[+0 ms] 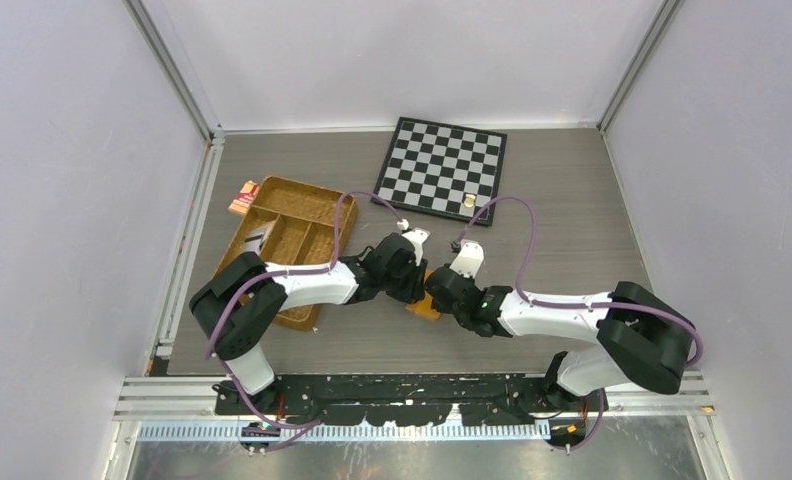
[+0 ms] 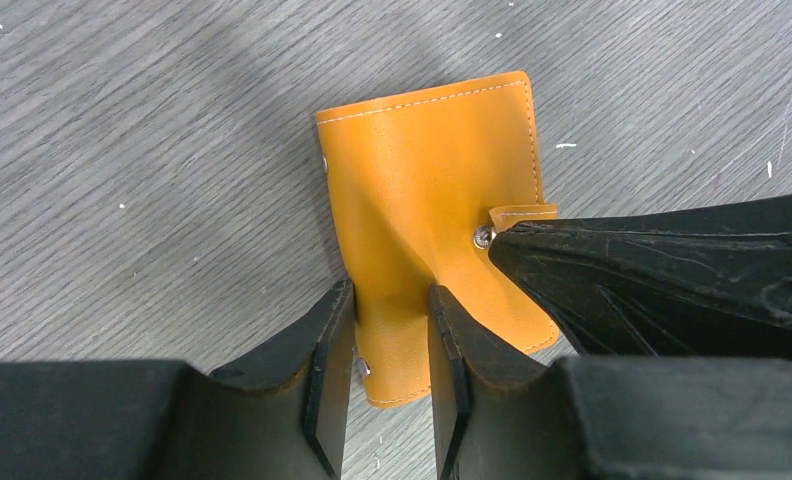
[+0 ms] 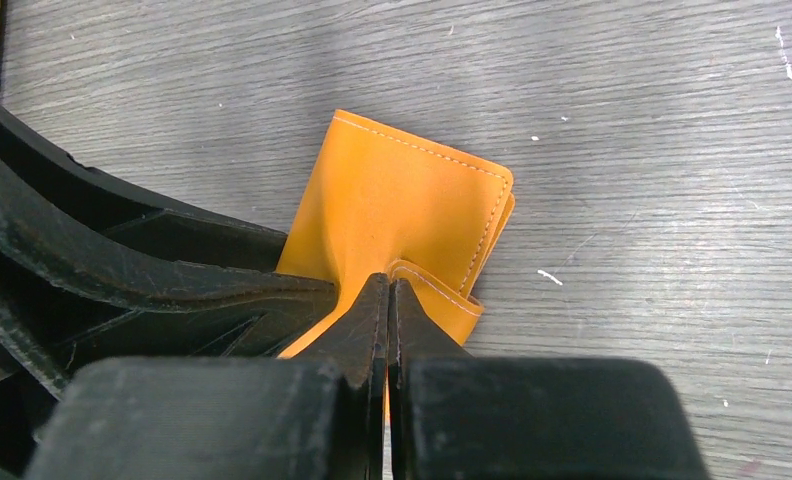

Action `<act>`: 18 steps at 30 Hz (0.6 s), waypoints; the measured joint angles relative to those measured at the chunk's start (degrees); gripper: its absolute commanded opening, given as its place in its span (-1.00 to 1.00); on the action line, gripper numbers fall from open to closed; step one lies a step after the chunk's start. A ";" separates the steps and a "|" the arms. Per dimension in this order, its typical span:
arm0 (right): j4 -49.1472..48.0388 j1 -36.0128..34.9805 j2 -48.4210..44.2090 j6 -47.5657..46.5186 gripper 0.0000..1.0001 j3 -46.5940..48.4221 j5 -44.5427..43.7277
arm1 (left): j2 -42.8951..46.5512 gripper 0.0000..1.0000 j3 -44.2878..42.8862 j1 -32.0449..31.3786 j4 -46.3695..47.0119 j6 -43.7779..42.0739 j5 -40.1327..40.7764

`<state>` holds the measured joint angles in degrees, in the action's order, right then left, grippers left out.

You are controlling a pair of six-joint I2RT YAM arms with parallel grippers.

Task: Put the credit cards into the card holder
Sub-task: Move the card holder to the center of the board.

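Note:
The orange card holder [image 2: 422, 170] lies closed on the grey table between both arms, a corner showing in the top view [image 1: 424, 308]. My left gripper [image 2: 392, 325] is shut on its near edge, and the leather bulges and twists between the pads. My right gripper [image 3: 388, 292] is shut on the holder's small snap strap [image 3: 442, 295]; its tip shows beside the metal snap [image 2: 483, 237]. A silver-grey, dark-striped credit card [image 1: 256, 238] lies in the woven tray's left compartment. From above, the two grippers meet over the holder [image 1: 422, 285].
The brown woven divided tray [image 1: 290, 205] sits to the left, under the left arm. A small red-and-tan packet [image 1: 242, 197] lies at its far left corner. A chessboard [image 1: 442, 165] with one small round piece [image 1: 469, 201] lies behind the grippers.

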<state>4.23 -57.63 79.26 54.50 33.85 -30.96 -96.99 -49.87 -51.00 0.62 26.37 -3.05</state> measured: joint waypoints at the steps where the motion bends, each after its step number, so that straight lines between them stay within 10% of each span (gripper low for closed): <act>1: -0.11 0.00 0.07 -0.02 -0.99 0.00 -0.02 | 0.00 -0.40 0.00 0.00 0.00 0.00 0.00; 18: -0.63 0.90 2.78 0.63 -0.99 1.66 -0.90 | -0.02 -0.43 0.00 0.07 0.39 0.00 1.46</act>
<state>3.60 -56.73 82.04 55.13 35.51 -31.86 -97.01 -49.87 -50.94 1.02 26.37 -1.58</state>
